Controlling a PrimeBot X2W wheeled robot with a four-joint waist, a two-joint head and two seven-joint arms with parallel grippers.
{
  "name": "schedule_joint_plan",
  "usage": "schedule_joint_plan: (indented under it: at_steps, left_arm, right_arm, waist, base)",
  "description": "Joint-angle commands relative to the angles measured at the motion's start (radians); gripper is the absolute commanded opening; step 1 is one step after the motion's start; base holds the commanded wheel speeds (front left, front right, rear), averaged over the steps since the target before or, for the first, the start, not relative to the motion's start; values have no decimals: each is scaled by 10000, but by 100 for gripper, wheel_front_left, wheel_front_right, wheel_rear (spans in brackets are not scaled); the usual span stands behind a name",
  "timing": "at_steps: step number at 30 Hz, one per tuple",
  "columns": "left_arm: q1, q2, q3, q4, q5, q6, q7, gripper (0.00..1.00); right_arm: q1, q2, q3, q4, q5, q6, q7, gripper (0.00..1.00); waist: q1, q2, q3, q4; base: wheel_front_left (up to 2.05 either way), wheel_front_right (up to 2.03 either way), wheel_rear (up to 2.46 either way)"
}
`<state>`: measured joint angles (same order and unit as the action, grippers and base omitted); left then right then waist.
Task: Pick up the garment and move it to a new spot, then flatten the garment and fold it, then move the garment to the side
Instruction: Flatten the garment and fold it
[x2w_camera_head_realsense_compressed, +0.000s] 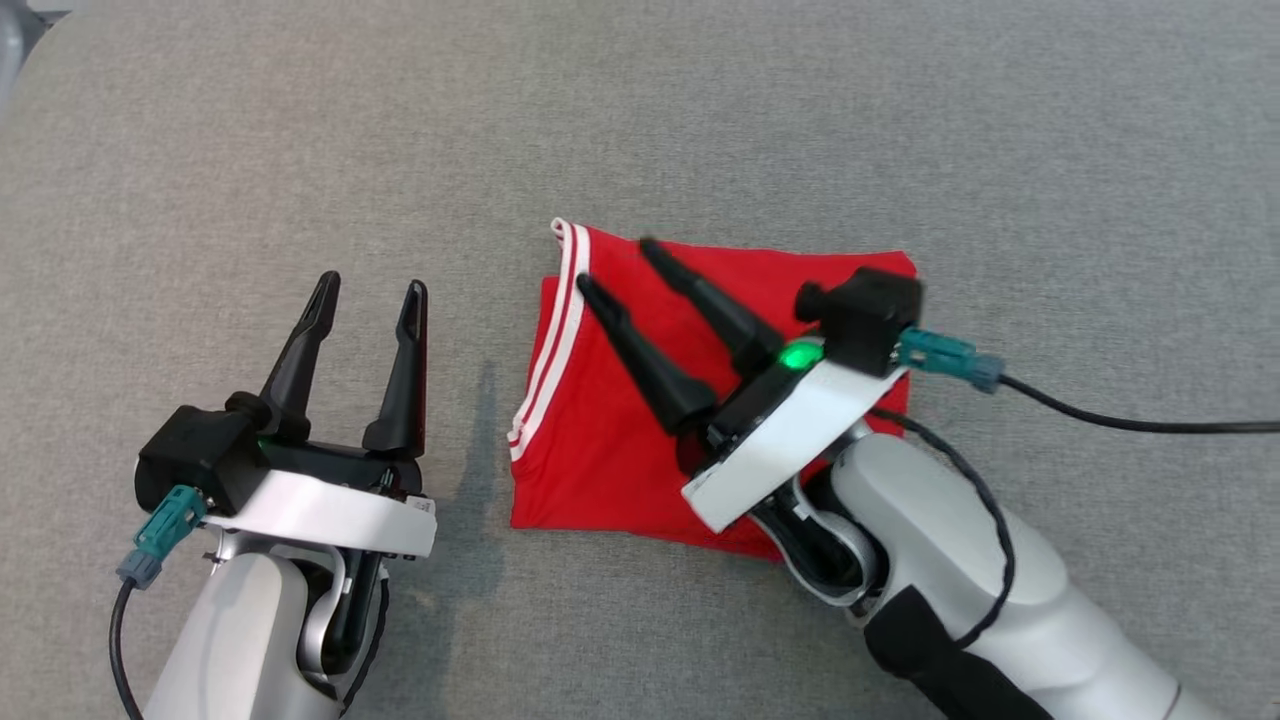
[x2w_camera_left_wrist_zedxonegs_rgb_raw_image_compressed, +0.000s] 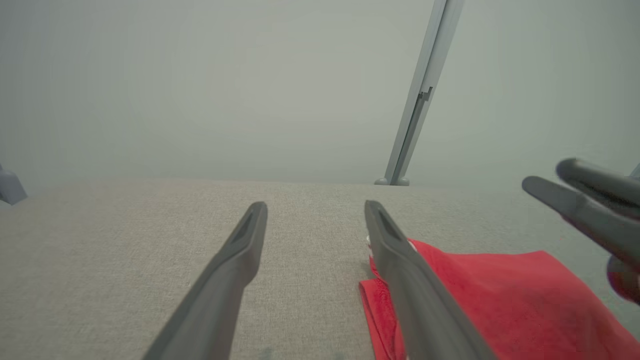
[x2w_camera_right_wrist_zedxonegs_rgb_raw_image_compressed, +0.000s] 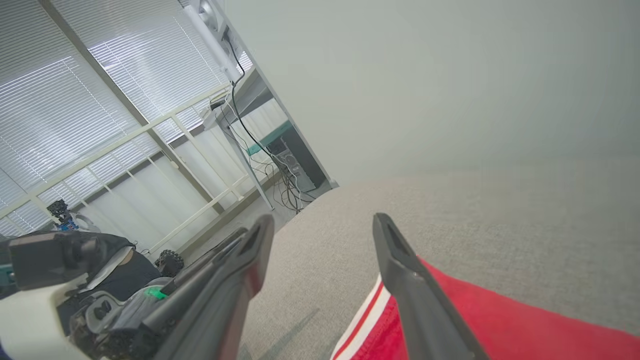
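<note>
The garment (x2w_camera_head_realsense_compressed: 600, 430) lies folded into a compact red block with white striped trim along its left edge, on the grey fabric surface (x2w_camera_head_realsense_compressed: 700, 120). My right gripper (x2w_camera_head_realsense_compressed: 615, 262) hovers over it, fingers open and pointing up-left, with nothing between them. In the right wrist view the open right gripper (x2w_camera_right_wrist_zedxonegs_rgb_raw_image_compressed: 322, 222) frames the striped edge of the garment (x2w_camera_right_wrist_zedxonegs_rgb_raw_image_compressed: 500, 325). My left gripper (x2w_camera_head_realsense_compressed: 372, 285) stands open to the left of the garment, apart from it. The left wrist view shows the left gripper (x2w_camera_left_wrist_zedxonegs_rgb_raw_image_compressed: 315, 207) open, with the garment (x2w_camera_left_wrist_zedxonegs_rgb_raw_image_compressed: 500, 300) just past its right finger.
A black cable (x2w_camera_head_realsense_compressed: 1130, 420) runs off to the right from my right wrist. Beyond the surface's far edge stands a grey post (x2w_camera_left_wrist_zedxonegs_rgb_raw_image_compressed: 417, 95). The right wrist view takes in window blinds (x2w_camera_right_wrist_zedxonegs_rgb_raw_image_compressed: 60, 100), a railing and a desk with cables (x2w_camera_right_wrist_zedxonegs_rgb_raw_image_compressed: 270, 150).
</note>
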<state>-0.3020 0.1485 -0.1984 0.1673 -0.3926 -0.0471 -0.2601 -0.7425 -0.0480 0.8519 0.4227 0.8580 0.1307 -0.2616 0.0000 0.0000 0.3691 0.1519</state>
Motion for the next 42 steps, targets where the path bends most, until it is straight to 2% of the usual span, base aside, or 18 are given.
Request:
schedule_joint_plan:
  at_steps: [1, 11, 12, 21, 29, 42]
  left_arm:
    - [58, 60, 108, -32, 112, 38, -31, 100]
    - [439, 253, 456, -227, 222, 312, -31, 100]
    - [439, 253, 456, -227, 222, 312, -31, 100]
    - [897, 548, 662, -528, 198, 581, 153, 100]
    - [1462, 710, 683, -816, 127, 743, 380, 100]
    - [2531, 1010, 469, -1130, 205, 851, 809, 100]
  right_arm:
    - [303, -72, -544, -352, -453, 0, -53, 100]
    - [2548, -1277, -4569, -2705, -3161, 0, -38, 100]
    - [2548, -1277, -4569, -2705, -3161, 0, -38, 100]
    - [4863, -1617, -7576, -3877, -5044, 0, 621, 100]
    - [5968, -1404, -8170, -4570, -5466, 0, 1307, 100]
    - [7321, -1297, -8456, -4690, -5606, 0, 1926, 100]
  waist:
    - [0, 0, -75, -169]
    - [0, 0, -463, -726]
    - [0, 0, -463, -726]
    - [0, 0, -982, -1079]
    - [0, 0, -1592, -1250]
    - [0, 0, -2924, -1362]
  base:
    - [0, 0, 0]
    - [0, 0, 0]
    - [0, 0, 0]
    - [0, 0, 0]
    - [0, 0, 0]
    - [0, 0, 0]
